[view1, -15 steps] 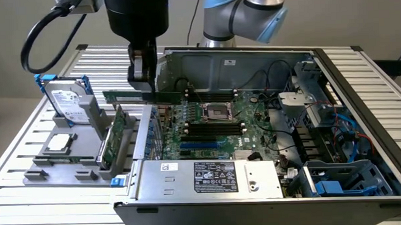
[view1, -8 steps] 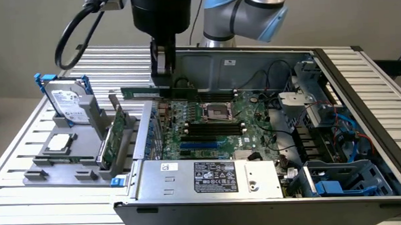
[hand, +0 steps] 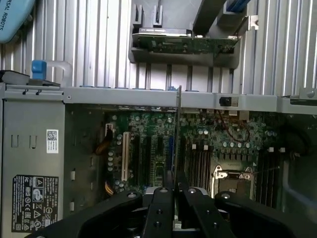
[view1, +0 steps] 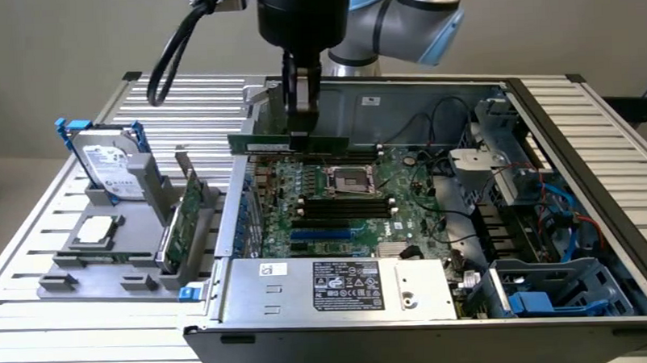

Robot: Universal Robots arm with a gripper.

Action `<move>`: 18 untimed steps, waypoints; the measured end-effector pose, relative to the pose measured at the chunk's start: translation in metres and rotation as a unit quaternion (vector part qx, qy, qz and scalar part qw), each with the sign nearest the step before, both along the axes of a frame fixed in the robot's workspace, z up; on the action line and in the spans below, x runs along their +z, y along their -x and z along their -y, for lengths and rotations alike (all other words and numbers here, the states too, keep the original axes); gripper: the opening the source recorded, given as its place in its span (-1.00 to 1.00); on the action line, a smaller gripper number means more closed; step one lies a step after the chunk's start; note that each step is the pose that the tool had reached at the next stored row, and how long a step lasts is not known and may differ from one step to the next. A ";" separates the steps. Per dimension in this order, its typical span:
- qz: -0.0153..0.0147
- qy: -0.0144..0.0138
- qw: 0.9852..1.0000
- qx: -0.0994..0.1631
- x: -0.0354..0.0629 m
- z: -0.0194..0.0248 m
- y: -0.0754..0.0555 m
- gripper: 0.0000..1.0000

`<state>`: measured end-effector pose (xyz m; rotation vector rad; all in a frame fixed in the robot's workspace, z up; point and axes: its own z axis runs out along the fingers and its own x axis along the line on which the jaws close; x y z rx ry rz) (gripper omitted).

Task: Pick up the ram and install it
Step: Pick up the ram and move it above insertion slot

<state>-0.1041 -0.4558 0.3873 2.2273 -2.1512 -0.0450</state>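
The ram (view1: 263, 142), a long, narrow green circuit-board stick, is clamped towards its middle between the jaws, which are drawn narrow on its thin faces. It hangs level below them, its length running out to both sides. It is held clear above the green motherboard (view1: 336, 221) in the open grey metal computer case (view1: 582, 180), towards the far edge of the slatted aluminium bench (view1: 48, 320). It lies parallel to the black memory slots (view1: 346, 200), seemingly just to one side of them. The stick could pivot in so small a grip, and a tilted or offset descent could jam it against a slot's rim.
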 end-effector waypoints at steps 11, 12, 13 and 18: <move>0.000 0.001 1.000 0.000 -0.0130 -0.0303 -0.042 -0.73; 0.000 0.001 1.000 0.000 -0.0145 -0.0334 -0.045 -0.73; 0.000 0.001 1.000 0.000 -0.0159 -0.0364 -0.049 -0.73; 0.000 0.002 1.000 0.000 -0.0243 -0.0525 -0.066 -0.73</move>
